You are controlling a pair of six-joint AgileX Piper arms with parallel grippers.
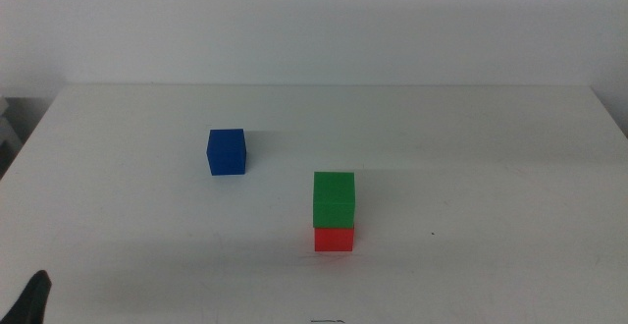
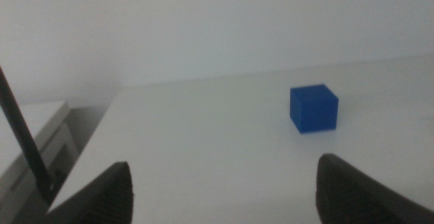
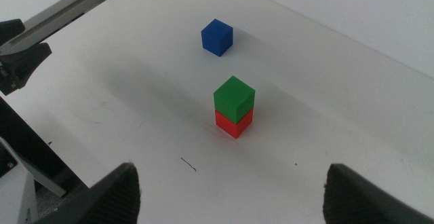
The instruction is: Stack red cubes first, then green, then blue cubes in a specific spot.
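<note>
The green cube (image 1: pixel 334 197) sits squarely on top of the red cube (image 1: pixel 335 238) in the middle of the white table, slightly right of centre. Apart from them, to the back left, the blue cube (image 1: pixel 227 152) rests alone. In the left wrist view the blue cube (image 2: pixel 314 108) lies well ahead of my left gripper (image 2: pixel 224 197), which is open and empty. Only a dark tip of that left gripper (image 1: pixel 34 299) shows at the bottom left of the middle view. My right gripper (image 3: pixel 234 200) is open and empty, high above and well back from the green cube (image 3: pixel 234 96), red cube (image 3: pixel 232 123) and blue cube (image 3: pixel 217 36).
The table's left edge (image 2: pixel 102 115) drops off beside a pale metal frame (image 2: pixel 41 142). A short dark scratch (image 3: pixel 188 163) marks the tabletop near the stack. A white wall stands behind the table's far edge (image 1: pixel 324 86).
</note>
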